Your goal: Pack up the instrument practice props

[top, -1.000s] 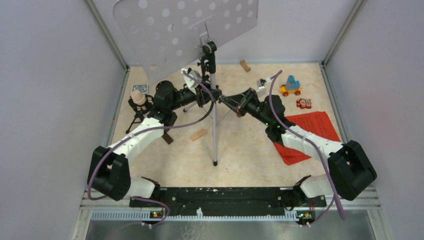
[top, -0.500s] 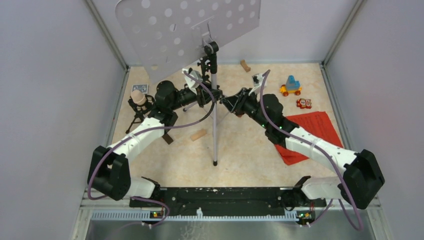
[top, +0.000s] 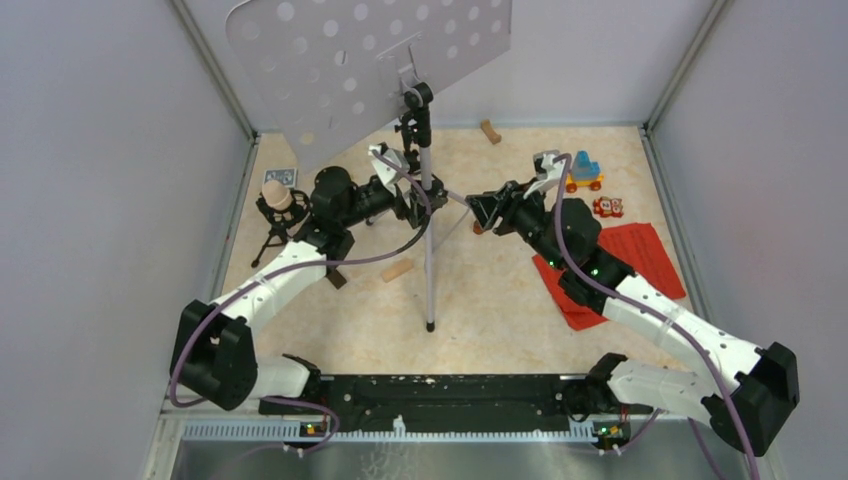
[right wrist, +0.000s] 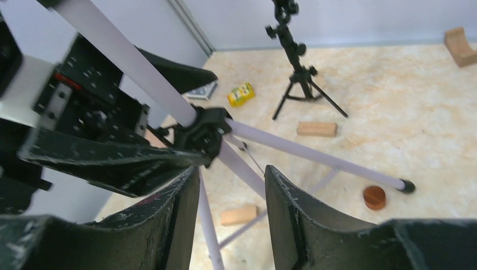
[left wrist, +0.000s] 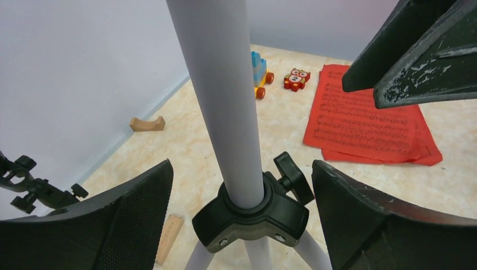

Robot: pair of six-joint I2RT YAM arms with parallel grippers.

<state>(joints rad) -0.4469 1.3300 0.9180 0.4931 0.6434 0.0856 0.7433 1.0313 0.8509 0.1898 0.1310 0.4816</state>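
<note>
The white perforated music desk [top: 370,60] stands upright on its silver pole [left wrist: 225,95] and tripod legs. My left gripper [left wrist: 242,214] is open, and its fingers [left wrist: 129,219] stand apart on either side of the black leg hub [left wrist: 250,216] without touching it. My right gripper [right wrist: 232,208] is open just right of the hub [right wrist: 202,132], with nothing clamped; a silver leg runs beyond its tips. The red sheet-music pages [top: 650,250] lie flat at the right. A beige microphone [top: 277,200] sits on a small black tripod at the left. Another small black tripod [right wrist: 298,62] stands behind.
A toy car and a red toy owl sit at the back right. Wooden blocks [top: 490,131] [top: 397,269] lie by the back wall and near the stand's legs, and a brown disc [right wrist: 374,197] lies by a leg tip. Grey walls close in three sides.
Both grippers have opened and let go of the stand. The right gripper has drawn back to the right, away from the pole. The desk stays upright.
</note>
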